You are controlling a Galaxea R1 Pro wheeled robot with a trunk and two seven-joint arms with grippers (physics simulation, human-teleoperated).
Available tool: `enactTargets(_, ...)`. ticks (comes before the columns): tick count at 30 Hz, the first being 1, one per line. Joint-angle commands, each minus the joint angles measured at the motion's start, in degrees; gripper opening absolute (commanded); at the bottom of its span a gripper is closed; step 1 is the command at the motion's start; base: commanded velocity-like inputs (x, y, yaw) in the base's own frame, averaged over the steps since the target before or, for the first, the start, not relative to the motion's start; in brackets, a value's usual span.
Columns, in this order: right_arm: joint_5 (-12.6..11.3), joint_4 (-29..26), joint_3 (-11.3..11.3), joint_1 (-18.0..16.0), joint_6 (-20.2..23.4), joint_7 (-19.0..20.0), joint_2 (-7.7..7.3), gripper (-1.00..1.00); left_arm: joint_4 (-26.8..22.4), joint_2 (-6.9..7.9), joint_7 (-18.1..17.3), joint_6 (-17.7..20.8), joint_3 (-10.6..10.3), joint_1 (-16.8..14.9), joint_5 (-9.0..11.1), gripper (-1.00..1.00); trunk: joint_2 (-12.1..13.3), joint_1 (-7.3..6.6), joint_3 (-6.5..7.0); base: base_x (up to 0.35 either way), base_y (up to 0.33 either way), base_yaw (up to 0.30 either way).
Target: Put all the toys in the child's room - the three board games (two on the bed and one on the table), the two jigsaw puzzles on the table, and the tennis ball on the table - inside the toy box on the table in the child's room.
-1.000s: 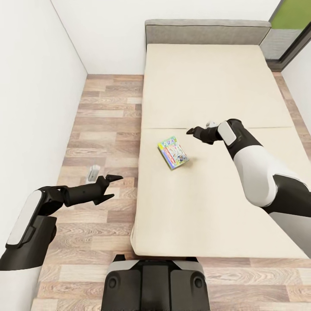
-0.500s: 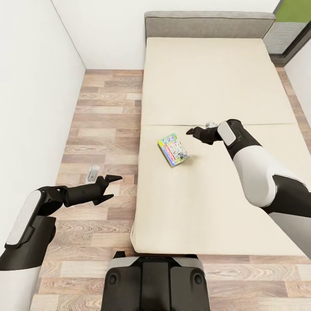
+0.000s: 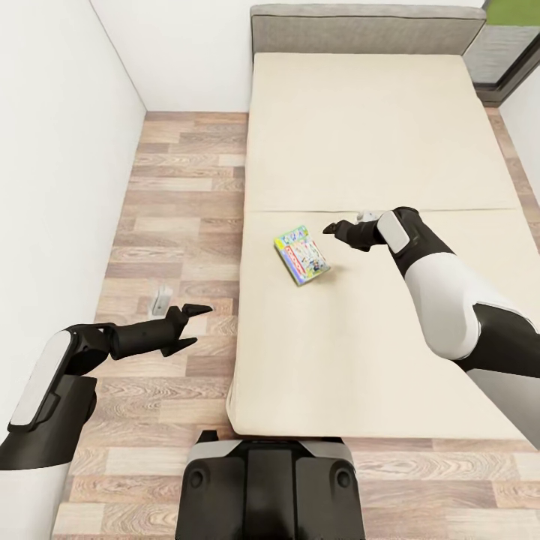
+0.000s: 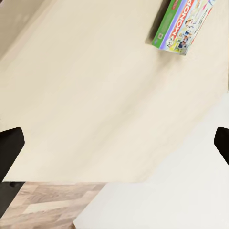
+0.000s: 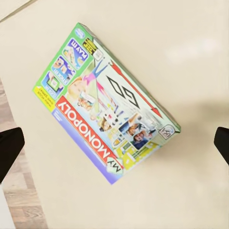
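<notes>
Board game (image 3: 301, 256), a "My Monopoly" box, lies flat on the bed (image 3: 360, 142) near its left edge, the beige mattress otherwise bare up to the grey headboard (image 3: 365, 28). Wood-plank floor (image 3: 180, 187) runs beside it to the white wall (image 3: 60, 150). The right gripper (image 3: 334, 229) hovers just beside the box, fingers spread, holding nothing. The left gripper (image 3: 191, 324) hangs over the floor, fingers apart, empty.

Board game (image 4: 183, 26): box cut off by the left wrist view's edge. Small grey piece above floor (image 3: 160, 299): part of the left arm's wrist. Bed (image 3: 360, 150): right side cropped in head view.
</notes>
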Motion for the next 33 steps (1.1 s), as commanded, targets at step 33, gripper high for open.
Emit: enactTargets(33, 0.18, -0.20, -0.33, -0.55, 0.27, 0.20, 0.01, 1.00, -0.11, 0.45, 0.46, 0.13, 0.03, 0.22, 0.49, 1.00, -12.53, 6.84, -8.72, 0.000, 0.000, 0.000)
